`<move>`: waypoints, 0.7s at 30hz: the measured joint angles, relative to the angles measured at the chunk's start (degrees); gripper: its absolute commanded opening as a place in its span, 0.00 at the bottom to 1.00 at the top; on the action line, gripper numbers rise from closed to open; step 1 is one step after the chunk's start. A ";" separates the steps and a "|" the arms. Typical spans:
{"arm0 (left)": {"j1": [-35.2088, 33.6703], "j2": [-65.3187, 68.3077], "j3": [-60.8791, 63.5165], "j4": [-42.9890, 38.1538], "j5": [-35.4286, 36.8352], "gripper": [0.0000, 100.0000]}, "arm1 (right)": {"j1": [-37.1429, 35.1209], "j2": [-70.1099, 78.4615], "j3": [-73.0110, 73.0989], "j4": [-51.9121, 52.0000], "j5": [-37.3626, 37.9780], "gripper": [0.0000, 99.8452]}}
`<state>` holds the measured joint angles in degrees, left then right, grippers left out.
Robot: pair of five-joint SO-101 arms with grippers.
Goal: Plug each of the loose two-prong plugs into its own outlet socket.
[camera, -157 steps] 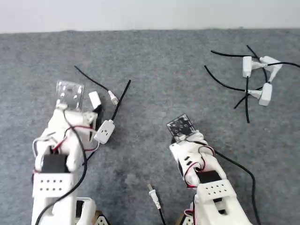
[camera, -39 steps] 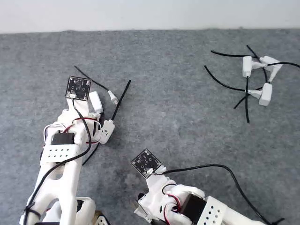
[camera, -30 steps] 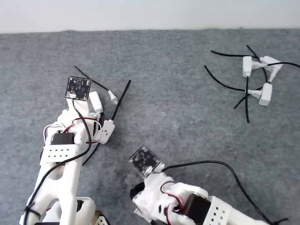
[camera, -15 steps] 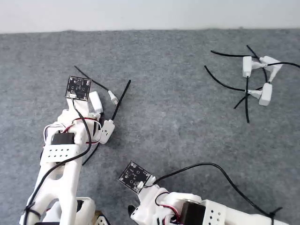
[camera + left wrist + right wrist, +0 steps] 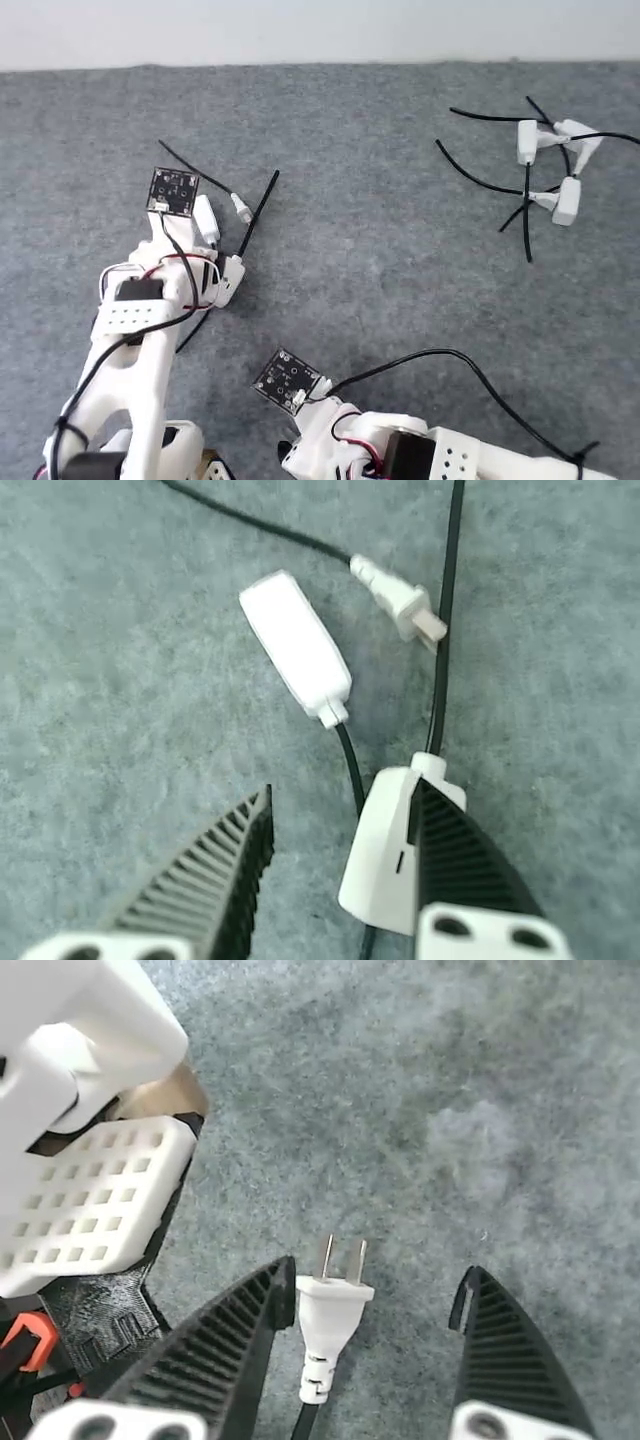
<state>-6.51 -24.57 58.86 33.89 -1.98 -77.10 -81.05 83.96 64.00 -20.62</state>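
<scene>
In the left wrist view my left gripper (image 5: pixel 343 800) is open and low over the carpet. A white outlet socket (image 5: pixel 392 855) lies against the inner face of one finger, with its black cable running away from the gripper. A second white socket (image 5: pixel 297 648) and a loose two-prong plug (image 5: pixel 405 602) lie just beyond. From above, these are the near socket (image 5: pixel 230 279), the far socket (image 5: pixel 205 219) and the plug (image 5: pixel 241 208). My right gripper (image 5: pixel 378 1275) is open at the table's front, and another loose plug (image 5: pixel 331 1312) lies between its fingers, close to one.
At the back right, three white sockets (image 5: pixel 527 141) (image 5: pixel 580 136) (image 5: pixel 566 201) lie in a tangle of black cables. The left arm's base (image 5: pixel 90 1195) stands close beside the right gripper. A black cable (image 5: pixel 470 375) trails from the right arm. Bare grey carpet (image 5: pixel 370 220) fills the middle.
The right arm has swung from the table's middle down to the front edge, over the loose plug. The left arm has turned its wrist and shifted slightly by the near socket.
</scene>
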 measured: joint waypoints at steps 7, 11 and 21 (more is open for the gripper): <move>0.00 1.41 -0.88 0.00 0.18 0.22 | -0.53 0.00 3.60 0.00 1.58 0.26; 0.00 1.58 -0.88 -1.32 0.18 0.22 | -2.20 -0.79 5.63 -0.70 2.37 0.26; 0.00 1.58 -0.88 -1.41 0.18 0.22 | -4.40 -0.18 8.62 -3.08 2.46 0.26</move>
<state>-6.51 -22.99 57.98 32.48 -1.80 -81.49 -81.23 92.57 60.92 -18.15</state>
